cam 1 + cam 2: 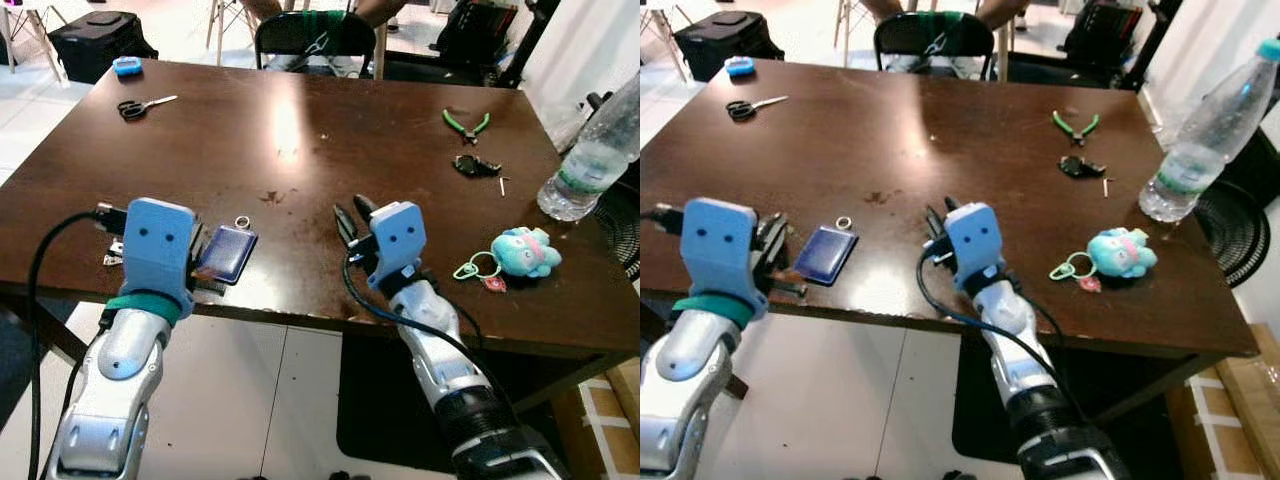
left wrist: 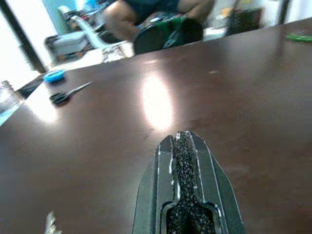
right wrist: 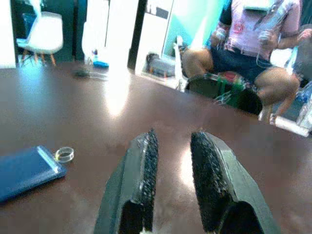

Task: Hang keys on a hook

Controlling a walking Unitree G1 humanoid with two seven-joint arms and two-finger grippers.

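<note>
Left eye view: brown table (image 1: 300, 130) with both arms reaching over its near edge. Left gripper (image 2: 181, 146) is sitting clenched, fingers pressed together, holding nothing, hovering low over the table near the front left corner. Right gripper (image 3: 171, 146) is hanging near the table's front middle, fingers parted with a gap between the pads, nothing between them. Blue card holder (image 1: 226, 252) with a small metal ring is lying just right of the left gripper, between the two grippers. Keyring with a teal plush toy (image 1: 524, 251) and a green ring is lying well to the right of the right gripper, near the front right edge; keys themselves are the small silver bit on the table just left of the left gripper. Water bottle (image 1: 592, 160) is standing at the right edge. Green pliers (image 1: 465, 124), scissors (image 1: 140, 105) are lying farther back. A person (image 3: 248, 44) is sitting behind the table's far side.
</note>
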